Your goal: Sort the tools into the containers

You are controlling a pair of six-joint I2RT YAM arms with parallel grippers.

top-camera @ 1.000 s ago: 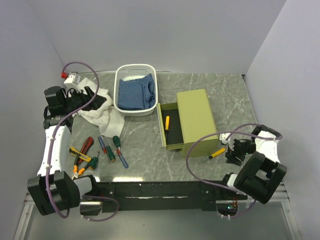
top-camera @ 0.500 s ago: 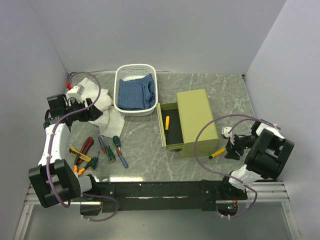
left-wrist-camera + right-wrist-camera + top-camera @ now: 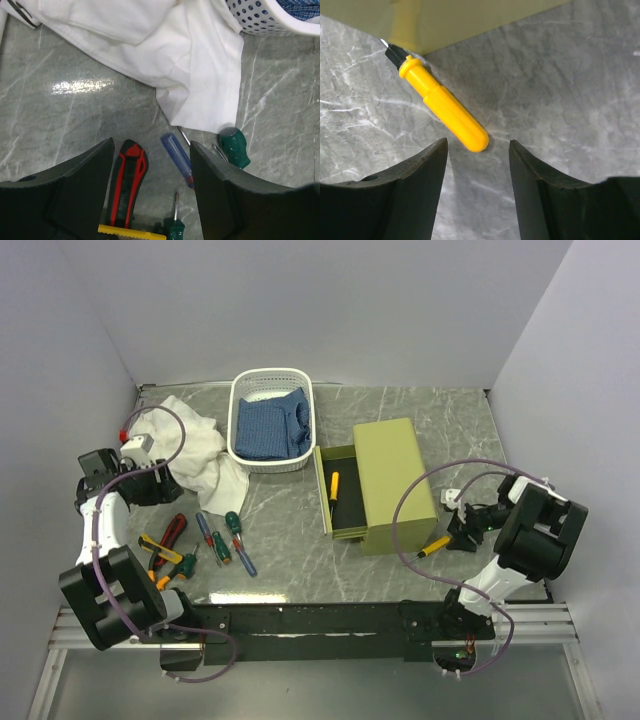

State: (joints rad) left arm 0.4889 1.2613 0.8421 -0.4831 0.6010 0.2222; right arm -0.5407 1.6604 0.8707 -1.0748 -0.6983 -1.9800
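The olive-green drawer chest [image 3: 392, 475] stands with its drawer open and a yellow screwdriver [image 3: 334, 486] lying inside. The white basket [image 3: 270, 374] holds blue fabric. Another yellow screwdriver [image 3: 434, 546] [image 3: 442, 107] lies by the chest's near corner. My right gripper [image 3: 462, 530] [image 3: 477, 142] is open just behind its handle end, not touching it. At the left lie several tools: a red-and-black tool [image 3: 127, 185], a blue screwdriver [image 3: 177, 157], green screwdrivers [image 3: 234, 147] and orange-handled pliers [image 3: 155, 552]. My left gripper [image 3: 150, 490] [image 3: 150, 150] hangs open above them, holding nothing.
A crumpled white cloth [image 3: 195, 450] [image 3: 150, 50] lies between the basket and the left wall, its edge reaching the tools. Walls close in the table on the left, back and right. The arms' black base rail [image 3: 320, 620] runs along the near edge.
My left gripper has pulled back from the white cloth toward the near left, now over the tools. My right gripper has swung in toward the yellow screwdriver and its jaws have narrowed slightly.
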